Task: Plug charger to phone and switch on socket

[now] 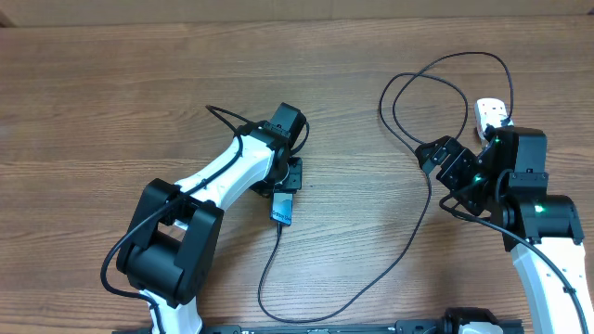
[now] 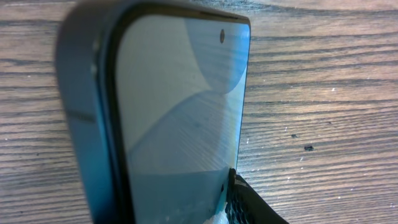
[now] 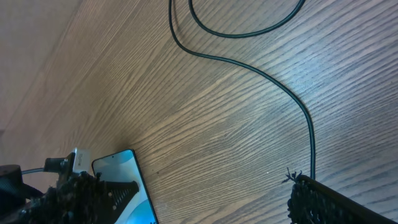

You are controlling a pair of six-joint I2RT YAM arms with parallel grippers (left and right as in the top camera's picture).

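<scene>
Seemingly past plugging: left tool (image 1: pixel 286 197) grips slim blue-screened phone (image 2: pixel 180 106) mid wooden table (image 1: pixel 111 93), thin black charger cable (image 1: pixel 408 250) reaching its lower end, seating unclear. Right tool (image 1: pixel 436 160) gapes empty beside white power strip (image 1: pixel 490 113); next, press its switch.

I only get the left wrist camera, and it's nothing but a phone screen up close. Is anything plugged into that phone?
Observer: From above, a thin black cable meets the end of the phone nearest the robot. Whether it's fully in is too small to tell.
Operator: Where does it lead?
Observer: It loops rightward toward a white power strip at the far right.
Operator: Is the other claw busy?
Observer: No, the right gripper is wide open and empty, close by the cable.
</scene>
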